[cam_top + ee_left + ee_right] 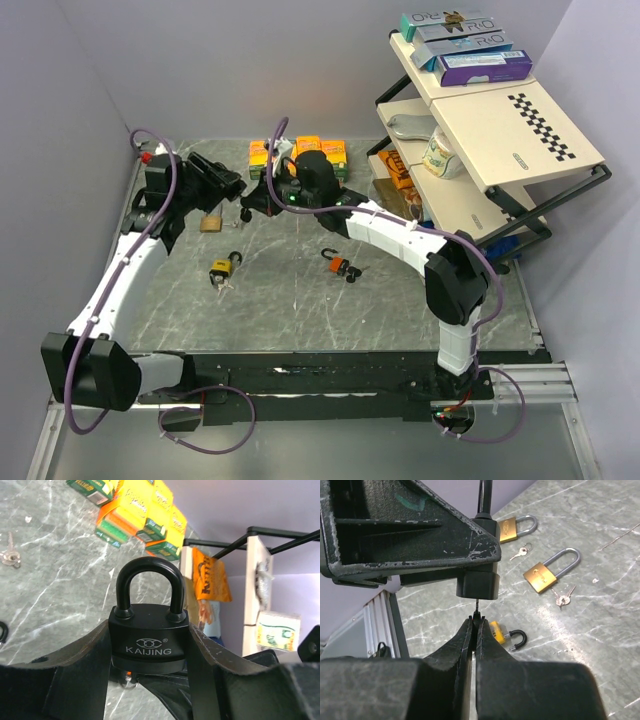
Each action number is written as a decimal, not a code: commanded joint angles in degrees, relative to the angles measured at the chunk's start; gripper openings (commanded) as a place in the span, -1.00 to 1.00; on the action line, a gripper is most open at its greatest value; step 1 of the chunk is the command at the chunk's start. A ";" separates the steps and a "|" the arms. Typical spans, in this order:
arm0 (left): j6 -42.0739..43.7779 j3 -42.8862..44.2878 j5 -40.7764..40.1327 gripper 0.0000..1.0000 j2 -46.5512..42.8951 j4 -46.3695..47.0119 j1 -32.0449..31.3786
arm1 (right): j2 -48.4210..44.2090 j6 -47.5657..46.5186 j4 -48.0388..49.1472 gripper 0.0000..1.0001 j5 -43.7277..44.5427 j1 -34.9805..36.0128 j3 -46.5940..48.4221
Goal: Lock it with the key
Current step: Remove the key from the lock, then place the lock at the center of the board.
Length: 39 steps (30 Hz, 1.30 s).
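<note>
A black KAIJING padlock stands upright between the fingers of my left gripper, which is shut on its body. Both legs of its shackle meet the body. In the top view the left gripper and the right gripper meet at the back of the table. In the right wrist view the padlock's underside hangs just above my right gripper. That gripper is shut on the head of a thin key, whose blade runs up into the lock's bottom.
On the marble table lie a brass padlock, a second brass padlock with keys beside it, and a small orange padlock with its shackle open. Orange and green boxes line the back. A tilted shelf rack stands right.
</note>
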 commanded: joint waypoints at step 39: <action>78.01 -0.33 -7.40 -0.98 26.64 -15.81 28.54 | -12.73 -4.48 -3.95 -1.00 -9.85 -2.19 -12.60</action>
